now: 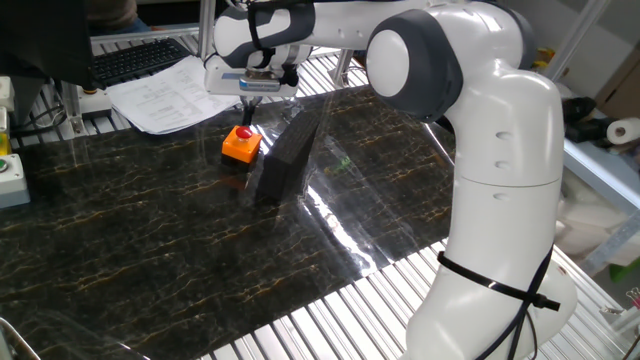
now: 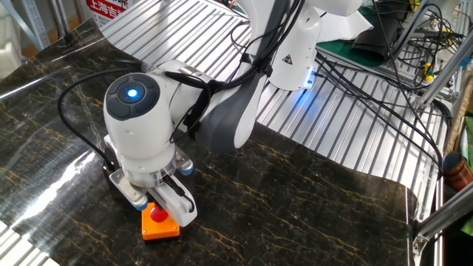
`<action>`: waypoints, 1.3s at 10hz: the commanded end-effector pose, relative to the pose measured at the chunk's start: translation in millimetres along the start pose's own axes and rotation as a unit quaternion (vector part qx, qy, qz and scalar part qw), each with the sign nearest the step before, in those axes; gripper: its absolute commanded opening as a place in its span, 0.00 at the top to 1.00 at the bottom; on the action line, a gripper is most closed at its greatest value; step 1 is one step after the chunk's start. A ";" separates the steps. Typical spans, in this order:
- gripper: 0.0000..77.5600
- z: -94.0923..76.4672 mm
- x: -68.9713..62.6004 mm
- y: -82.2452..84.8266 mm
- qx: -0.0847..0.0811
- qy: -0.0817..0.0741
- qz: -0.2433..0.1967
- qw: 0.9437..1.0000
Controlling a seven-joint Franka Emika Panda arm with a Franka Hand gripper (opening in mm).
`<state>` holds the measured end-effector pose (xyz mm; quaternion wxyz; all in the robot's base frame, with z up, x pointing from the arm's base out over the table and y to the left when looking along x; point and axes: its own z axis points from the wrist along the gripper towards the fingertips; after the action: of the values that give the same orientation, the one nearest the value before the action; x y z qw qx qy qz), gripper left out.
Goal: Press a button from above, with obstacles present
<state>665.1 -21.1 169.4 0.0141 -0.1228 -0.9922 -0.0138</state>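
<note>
The red button (image 1: 243, 133) sits on its small orange box (image 1: 240, 149) on the dark marble tabletop; it also shows in the other fixed view (image 2: 158, 215). My gripper (image 1: 249, 110) hangs straight above the button, its fingertips together in one narrow dark tip just over the red cap. In the other fixed view my gripper (image 2: 168, 204) overlaps the button's far edge. Whether it touches the button cannot be told. The dark grey-black slab (image 1: 287, 152) stands on edge right beside the box, to its right.
A grey box with a green button (image 1: 6, 166) sits at the far left. Papers (image 1: 165, 92) and a keyboard (image 1: 135, 58) lie behind the button. The arm's white base (image 1: 500, 250) stands at the right. Cables (image 2: 384, 81) run over the slatted table.
</note>
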 end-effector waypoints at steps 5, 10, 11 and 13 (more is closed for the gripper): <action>1.00 -1.7 -0.7 -0.2 0.012 0.017 0.027 0.999; 1.00 1.4 -2.7 0.4 0.009 0.008 0.020 1.000; 1.00 2.8 -3.7 1.1 0.009 0.008 0.019 1.000; 1.00 6.9 -8.0 0.7 0.010 0.001 0.018 1.000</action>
<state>670.2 -21.6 161.8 0.0220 -0.1420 -0.9896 -0.0045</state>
